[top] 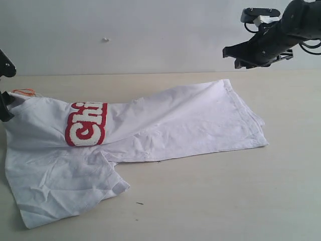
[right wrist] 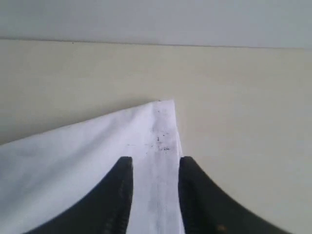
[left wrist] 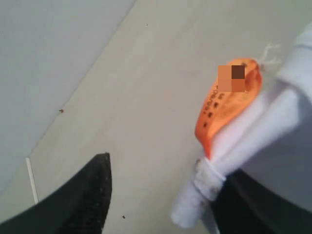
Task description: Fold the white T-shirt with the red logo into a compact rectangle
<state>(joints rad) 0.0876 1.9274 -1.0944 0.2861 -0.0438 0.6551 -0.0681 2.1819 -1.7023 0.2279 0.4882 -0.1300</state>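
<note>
Two wrist views add what the exterior view lacks: the left gripper [left wrist: 165, 175] stands wide, cloth by the orange tag [left wrist: 229, 105] resting against one finger; the right gripper [right wrist: 155, 163], narrowly parted, holds nothing above the hem; the white T-shirt [top: 175, 120] sprawls half-folded on the beige table [top: 225, 201], red logo [top: 86, 124] leftward; pale wall [top: 150, 30] behind.

Robot lab bench: pale wood-look tabletop [top: 225, 201], plain whitish wall [top: 150, 35] behind, robot arm [top: 273, 45] (black, cabled) above.
</note>
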